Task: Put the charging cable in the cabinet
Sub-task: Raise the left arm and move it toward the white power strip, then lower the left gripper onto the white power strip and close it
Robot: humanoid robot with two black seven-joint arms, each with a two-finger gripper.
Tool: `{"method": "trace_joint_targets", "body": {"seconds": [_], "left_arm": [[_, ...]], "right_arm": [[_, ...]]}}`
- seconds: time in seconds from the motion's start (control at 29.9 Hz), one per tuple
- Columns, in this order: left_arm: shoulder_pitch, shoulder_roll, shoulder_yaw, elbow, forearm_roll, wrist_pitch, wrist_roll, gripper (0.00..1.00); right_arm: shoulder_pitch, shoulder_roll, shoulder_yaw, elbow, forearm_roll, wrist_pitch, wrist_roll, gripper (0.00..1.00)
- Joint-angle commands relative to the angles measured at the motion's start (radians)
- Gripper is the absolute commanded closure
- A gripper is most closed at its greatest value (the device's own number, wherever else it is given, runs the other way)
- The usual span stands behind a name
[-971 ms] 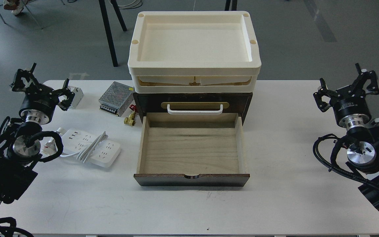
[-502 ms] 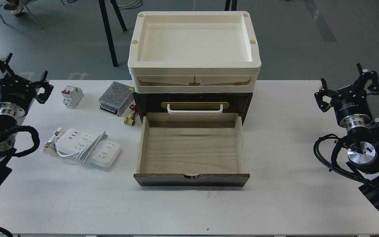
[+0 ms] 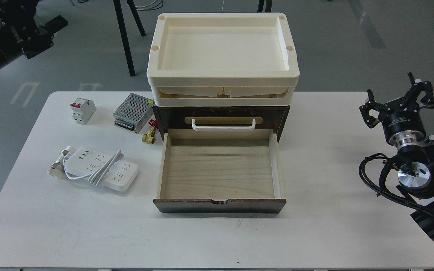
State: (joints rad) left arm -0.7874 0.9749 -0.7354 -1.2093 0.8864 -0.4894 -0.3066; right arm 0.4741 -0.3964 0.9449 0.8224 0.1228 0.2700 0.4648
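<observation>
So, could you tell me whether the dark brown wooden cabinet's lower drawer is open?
Open: the dark brown wooden cabinet's lower drawer is pulled out, its light wood floor bare.

Left gripper (image 3: 32, 28) is mostly out of frame up in the top-left corner, dark and end-on, so no telling if its fingers are apart. The right arm (image 3: 424, 195) gets chopped by the right edge. The charging cable (image 3: 100, 169) has socket markings too small to read. The cream trays (image 3: 222, 81) hide the cabinet (image 3: 220, 116) top completely.
</observation>
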Motion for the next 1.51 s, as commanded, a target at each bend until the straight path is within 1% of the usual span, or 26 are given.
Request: {"method": "trace_joint_targets", "body": {"seconds": [0.0, 0.13, 0.2, 0.33, 0.44, 0.5, 0.54, 0.67, 0.84, 0.97, 1.1, 1.14, 1.21, 1.27, 1.31, 1.41, 1.47], "left_arm": [[0.007, 0.028, 0.022, -0.114, 0.294, 0.001, 0.004, 0.03], [0.010, 0.010, 0.071, -0.119, 0.624, 0.001, 0.001, 0.05], [0.010, -0.016, 0.108, -0.119, 0.745, 0.003, 0.001, 0.06], [0.010, -0.035, 0.269, -0.116, 0.952, 0.104, 0.012, 0.06], [0.011, -0.035, 0.400, -0.108, 1.055, 0.193, 0.033, 0.08], [0.011, -0.036, 0.491, -0.105, 1.074, 0.222, 0.050, 0.11], [0.011, -0.036, 0.514, -0.105, 1.083, 0.232, 0.064, 0.11], [0.019, -0.061, 0.536, -0.101, 1.103, 0.235, 0.106, 0.11], [0.026, -0.114, 0.541, -0.040, 1.103, 0.233, 0.150, 0.11], [0.085, -0.124, 0.536, -0.027, 1.103, 0.235, 0.161, 0.12], [0.102, -0.133, 0.528, -0.013, 1.103, 0.236, 0.165, 0.16], [0.102, -0.142, 0.528, -0.003, 1.103, 0.235, 0.169, 0.19], [0.102, -0.168, 0.530, 0.017, 1.103, 0.235, 0.181, 0.29], [0.102, -0.174, 0.530, 0.025, 1.103, 0.235, 0.192, 0.49], [0.103, -0.174, 0.530, 0.025, 1.103, 0.235, 0.192, 0.55], [0.103, -0.168, 0.531, 0.025, 1.102, 0.233, 0.188, 0.66], [0.103, -0.163, 0.533, 0.025, 1.102, 0.230, 0.190, 0.75]], "right_arm": [[0.001, 0.001, 0.003, 0.000, 0.000, 0.000, 0.002, 0.00], [0.001, -0.001, 0.003, 0.000, 0.000, 0.000, 0.002, 0.00], [0.001, 0.001, 0.003, 0.000, 0.000, 0.000, 0.003, 0.00], [0.000, -0.001, -0.014, 0.001, -0.002, -0.002, 0.003, 0.00], [0.001, -0.001, -0.023, 0.004, -0.002, -0.002, 0.003, 0.00], [0.001, -0.001, -0.021, 0.004, -0.002, -0.002, 0.003, 0.00], [0.001, -0.001, -0.021, 0.004, -0.002, -0.002, 0.003, 0.00], [0.001, -0.001, -0.021, 0.003, -0.002, -0.002, 0.003, 0.00], [0.001, -0.001, -0.021, 0.003, -0.002, -0.002, 0.003, 0.00], [0.001, -0.001, -0.021, 0.003, -0.002, -0.002, 0.003, 0.00], [0.001, -0.001, -0.021, 0.003, -0.002, -0.002, 0.003, 0.00], [0.001, -0.001, -0.021, 0.003, -0.002, -0.002, 0.003, 0.00], [0.001, -0.001, -0.021, 0.004, -0.002, -0.002, 0.003, 0.00], [0.001, -0.001, -0.021, 0.004, -0.002, -0.002, 0.003, 0.00], [0.001, -0.001, -0.021, 0.004, -0.002, -0.002, 0.003, 0.00], [0.001, -0.001, -0.021, 0.004, -0.002, -0.002, 0.003, 0.00], [0.001, -0.001, -0.023, 0.004, -0.002, -0.002, 0.003, 0.00]]}}
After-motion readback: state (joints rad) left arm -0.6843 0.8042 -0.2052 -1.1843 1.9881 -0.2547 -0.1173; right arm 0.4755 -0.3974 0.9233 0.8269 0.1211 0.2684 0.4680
